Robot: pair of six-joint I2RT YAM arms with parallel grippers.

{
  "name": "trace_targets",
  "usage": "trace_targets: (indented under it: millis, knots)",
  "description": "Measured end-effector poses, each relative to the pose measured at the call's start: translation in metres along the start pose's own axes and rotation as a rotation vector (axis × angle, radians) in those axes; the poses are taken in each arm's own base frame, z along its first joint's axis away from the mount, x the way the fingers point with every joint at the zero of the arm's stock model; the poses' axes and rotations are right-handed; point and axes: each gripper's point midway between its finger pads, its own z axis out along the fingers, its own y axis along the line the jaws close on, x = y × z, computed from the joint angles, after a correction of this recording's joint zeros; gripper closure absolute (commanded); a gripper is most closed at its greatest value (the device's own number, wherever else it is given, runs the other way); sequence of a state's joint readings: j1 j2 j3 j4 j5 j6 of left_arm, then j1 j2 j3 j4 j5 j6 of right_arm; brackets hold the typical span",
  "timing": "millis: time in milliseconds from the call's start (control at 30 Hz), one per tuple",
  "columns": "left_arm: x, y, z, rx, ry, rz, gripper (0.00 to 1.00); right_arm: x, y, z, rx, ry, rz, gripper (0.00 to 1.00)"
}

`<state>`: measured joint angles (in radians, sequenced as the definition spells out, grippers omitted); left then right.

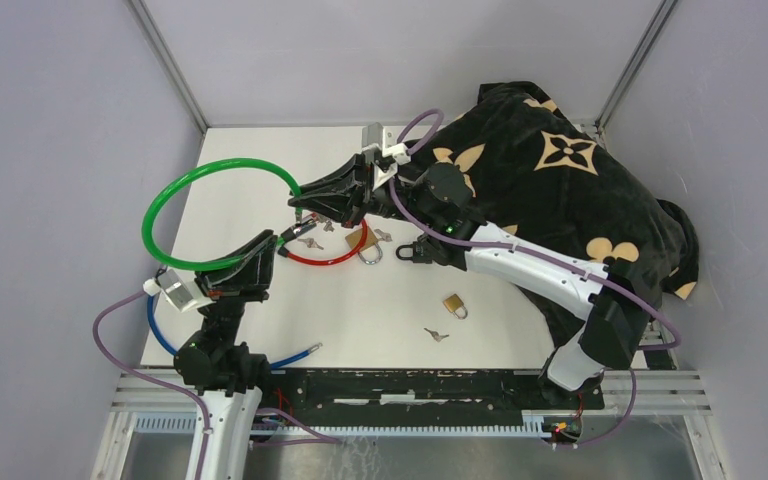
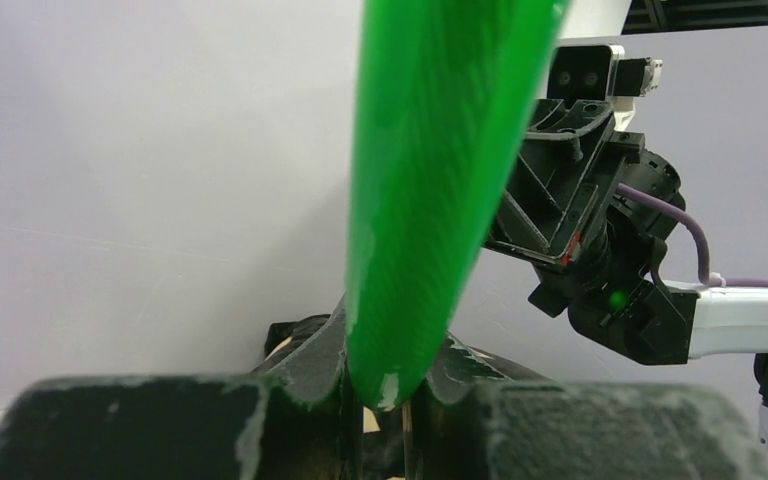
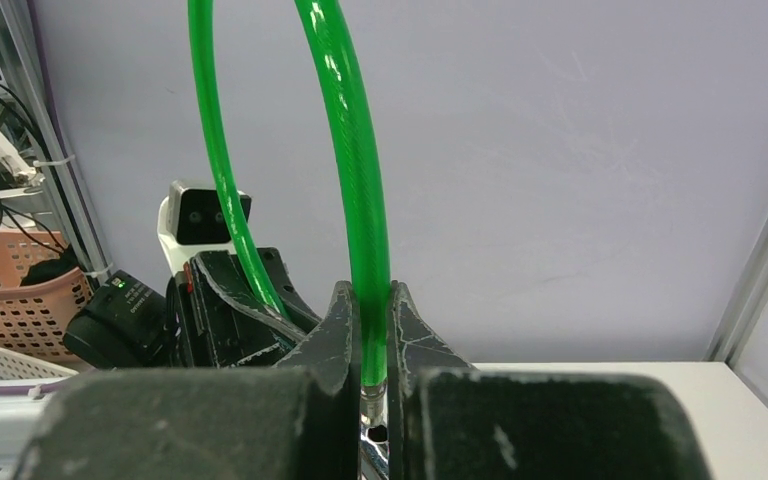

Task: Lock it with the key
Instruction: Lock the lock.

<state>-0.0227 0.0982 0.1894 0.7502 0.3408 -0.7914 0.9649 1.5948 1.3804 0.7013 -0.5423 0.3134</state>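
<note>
A green cable lock (image 1: 175, 195) arches above the table, and each gripper holds one of its ends. My left gripper (image 1: 266, 246) is shut on the green cable (image 2: 430, 200) near its lower end. My right gripper (image 1: 300, 197) is shut on the other end (image 3: 365, 250), just above its metal tip (image 3: 375, 400). Small keys (image 1: 311, 240) lie on the table below the two grippers, and I cannot tell whether one is in a lock. Another key (image 1: 436, 334) lies loose near the front.
A red cable loop (image 1: 322, 259) with a padlock (image 1: 370, 250) lies mid-table. A brass padlock (image 1: 454, 304) sits to the right, and a blue cable (image 1: 157, 330) lies by the left arm. A black patterned cloth (image 1: 560, 190) covers the back right. Grey walls enclose the table.
</note>
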Motion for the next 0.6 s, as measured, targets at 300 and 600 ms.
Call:
trace_targets:
  millis: [300,600]
  knots:
    - [-0.001,-0.001,0.0,0.005,-0.005,0.003,0.98,0.01,-0.006,0.0,0.018,0.02,-0.01,1.0]
    - [-0.001,-0.001,0.0,0.005,-0.004,0.008,0.98,0.023,-0.01,0.001,0.024,0.042,0.01,1.0]
